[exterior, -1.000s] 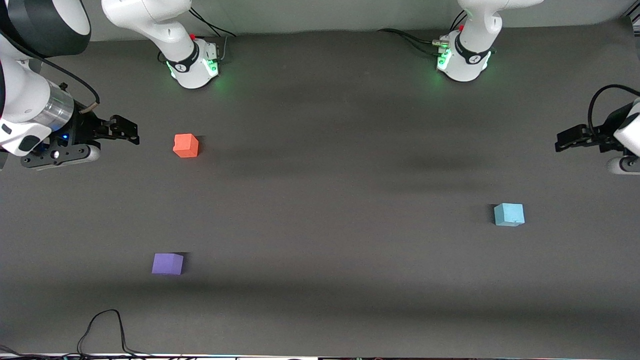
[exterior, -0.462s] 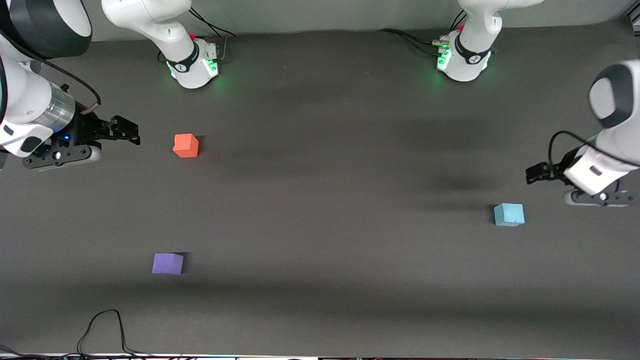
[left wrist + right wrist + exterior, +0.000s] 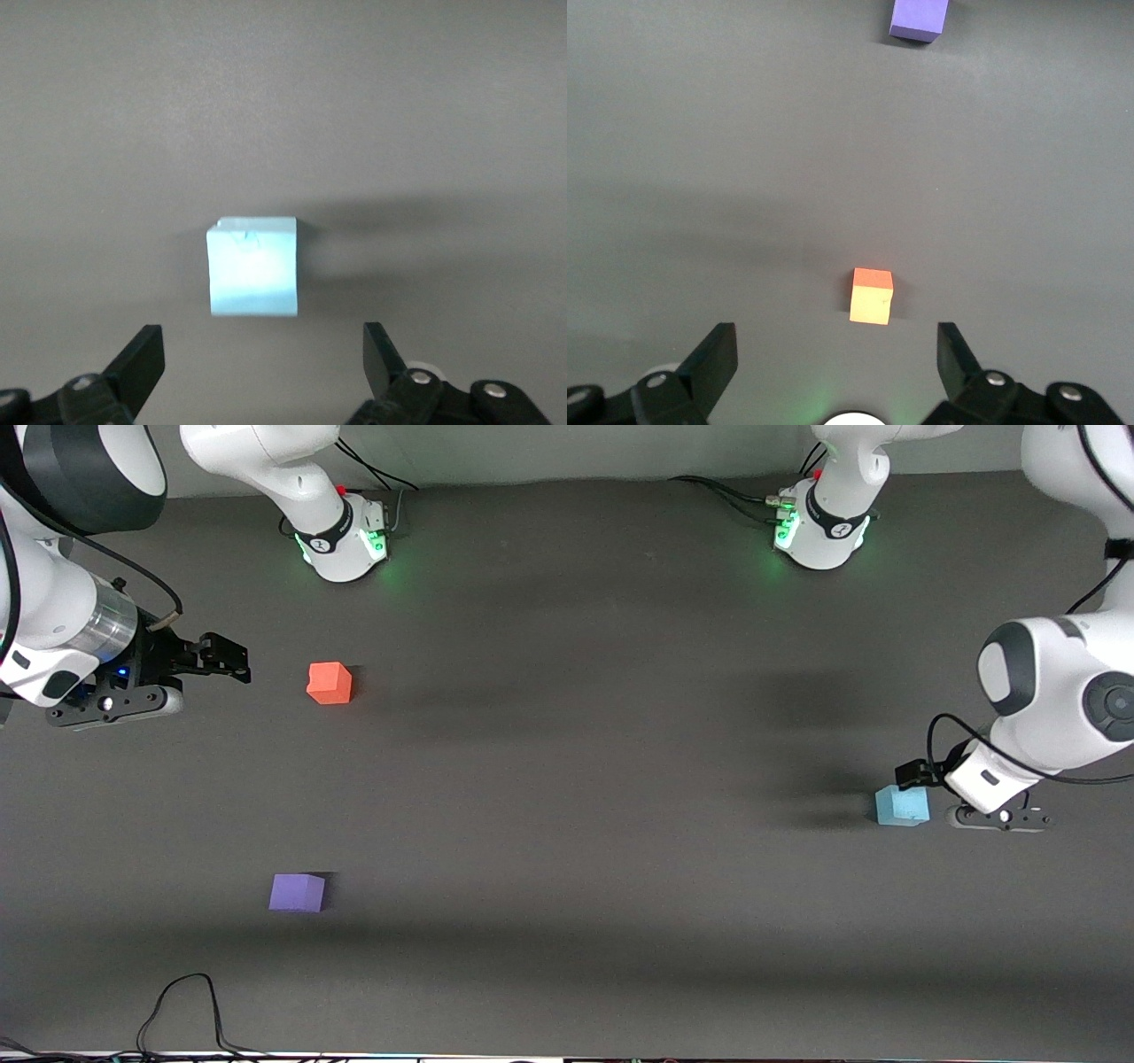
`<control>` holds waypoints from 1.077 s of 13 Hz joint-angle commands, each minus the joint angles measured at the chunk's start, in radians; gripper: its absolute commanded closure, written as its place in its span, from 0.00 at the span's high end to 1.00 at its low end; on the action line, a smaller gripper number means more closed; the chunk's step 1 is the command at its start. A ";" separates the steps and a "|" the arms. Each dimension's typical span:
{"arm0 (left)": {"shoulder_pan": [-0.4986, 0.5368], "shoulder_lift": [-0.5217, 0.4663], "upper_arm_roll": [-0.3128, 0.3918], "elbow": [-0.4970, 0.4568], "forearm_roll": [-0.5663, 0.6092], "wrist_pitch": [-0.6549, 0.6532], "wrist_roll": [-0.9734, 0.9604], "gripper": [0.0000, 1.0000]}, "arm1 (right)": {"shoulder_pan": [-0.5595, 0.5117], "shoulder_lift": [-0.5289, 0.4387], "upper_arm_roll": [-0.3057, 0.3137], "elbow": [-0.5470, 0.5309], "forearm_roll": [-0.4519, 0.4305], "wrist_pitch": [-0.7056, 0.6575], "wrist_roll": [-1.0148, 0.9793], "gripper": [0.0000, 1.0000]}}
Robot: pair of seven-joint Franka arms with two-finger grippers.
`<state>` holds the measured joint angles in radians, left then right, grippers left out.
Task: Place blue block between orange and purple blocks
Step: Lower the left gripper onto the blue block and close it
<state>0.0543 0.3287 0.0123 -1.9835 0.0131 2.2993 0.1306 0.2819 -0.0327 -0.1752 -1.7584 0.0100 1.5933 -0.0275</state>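
The blue block [image 3: 902, 805] lies on the dark table toward the left arm's end. My left gripper [image 3: 916, 774] is open and empty, still well above the block. In the left wrist view the blue block [image 3: 252, 266] lies just ahead of my left gripper [image 3: 261, 347], not between the fingers. The orange block [image 3: 330, 683] and the purple block [image 3: 297, 892] lie toward the right arm's end, the purple one nearer the front camera. My right gripper [image 3: 223, 661] waits open beside the orange block [image 3: 872, 297]. The purple block [image 3: 920, 18] and right gripper [image 3: 835, 345] show in the right wrist view.
The two arm bases [image 3: 341, 536] [image 3: 819, 527] stand along the table's back edge. A black cable [image 3: 186, 1005] loops on the table at the front edge near the purple block. The dark mat [image 3: 585, 797] stretches between the blocks.
My left arm has swung in from the table's end and come down toward the blue block. The right gripper has barely shifted. No block has moved.
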 commanded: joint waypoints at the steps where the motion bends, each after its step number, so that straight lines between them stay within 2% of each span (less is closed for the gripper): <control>1: 0.012 0.073 0.002 0.002 0.004 0.098 0.041 1.00 | 0.011 0.000 -0.004 0.002 -0.016 0.001 -0.005 1.00; 5: 0.015 0.144 0.002 -0.050 0.004 0.248 0.041 1.00 | 0.010 -0.001 -0.004 0.000 -0.018 0.001 -0.005 1.00; 10: 0.024 0.158 0.002 -0.069 0.004 0.247 0.041 0.99 | 0.011 0.000 -0.004 -0.004 -0.018 0.001 -0.003 1.00; 11: 0.024 0.158 0.002 -0.072 0.004 0.247 0.041 0.89 | 0.011 0.002 -0.004 -0.006 -0.013 0.002 -0.003 1.00; 12: 0.024 0.158 0.002 -0.072 0.004 0.246 0.041 0.65 | 0.011 0.010 -0.004 -0.007 -0.004 0.004 -0.002 1.00; 13: 0.024 0.158 0.002 -0.072 0.004 0.241 0.038 0.47 | 0.011 0.011 -0.004 -0.016 -0.002 0.008 -0.002 1.00; 14: 0.024 0.158 0.002 -0.071 0.004 0.238 0.034 0.39 | 0.011 0.010 -0.004 -0.026 -0.002 0.020 -0.002 1.00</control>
<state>0.0770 0.5053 0.0133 -2.0358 0.0133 2.5439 0.1581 0.2820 -0.0245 -0.1752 -1.7688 0.0100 1.5946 -0.0276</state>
